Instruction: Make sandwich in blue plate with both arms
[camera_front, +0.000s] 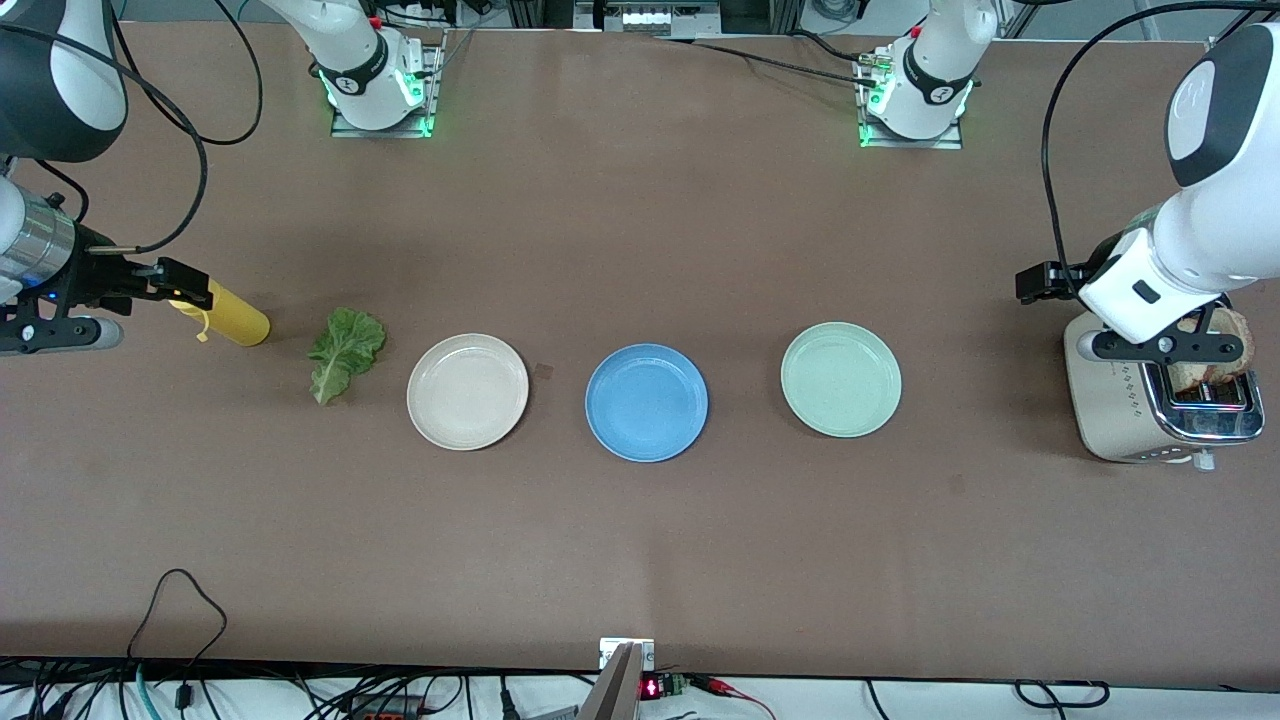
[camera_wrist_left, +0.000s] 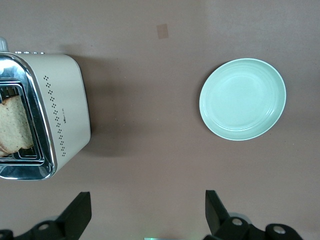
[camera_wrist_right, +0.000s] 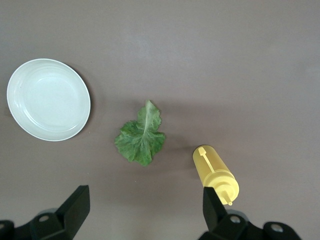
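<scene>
Starting from the blue plate (camera_front: 646, 402), which sits bare and nearest the front camera between the beige plate (camera_front: 467, 391) and the green plate (camera_front: 841, 379), I judge bread comes first. My left gripper (camera_wrist_left: 145, 212) hangs spread wide and empty over the table beside the toaster (camera_front: 1130, 405), where the bread (camera_wrist_left: 14, 127) stands in its slots; I should centre over one slice and pinch its top edge squarely. My right gripper (camera_wrist_right: 142, 210), also wide open, hovers above the yellow bottle (camera_wrist_right: 216, 171), near the lettuce (camera_wrist_right: 141, 136) past the beige plate.
</scene>
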